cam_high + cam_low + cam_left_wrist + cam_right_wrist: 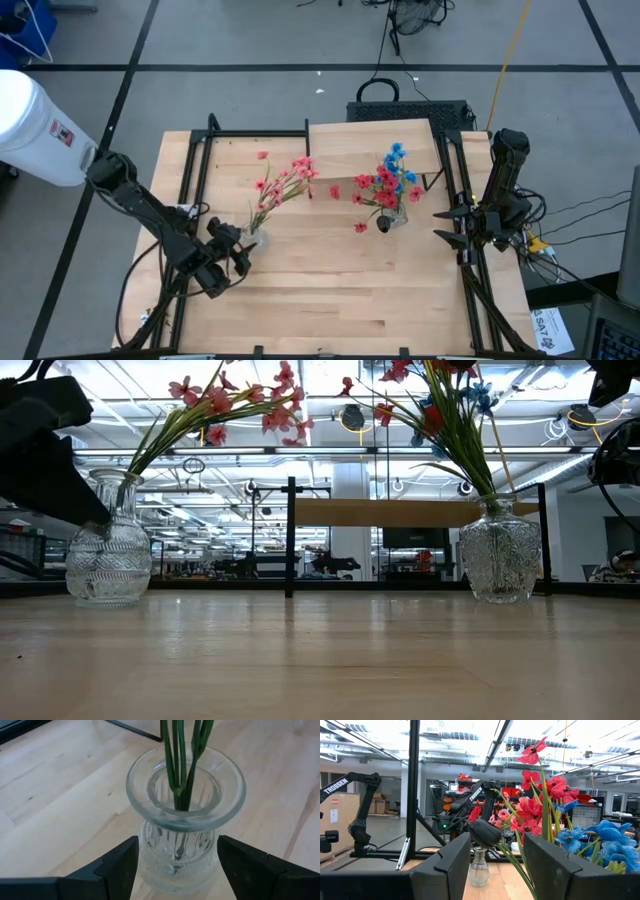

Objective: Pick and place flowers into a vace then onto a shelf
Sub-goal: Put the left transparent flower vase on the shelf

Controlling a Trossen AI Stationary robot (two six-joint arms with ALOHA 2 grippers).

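Left gripper (175, 865) jaws open astride the glass vase (182, 820), not yet gripping; off-center closing could tip it, spilling flowers (285, 180); right gripper (462, 226) idle, half-open, empty.

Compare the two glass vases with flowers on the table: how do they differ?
The clear ribbed glass vase by the left arm holds only red and pink flowers, leaning far to one side; the clear cut-glass vase near the raised light wood shelf holds red and bright blue flowers, standing more upright. The left end effector straddles the first vase; nothing touches the second. Both stand upright on the tabletop.
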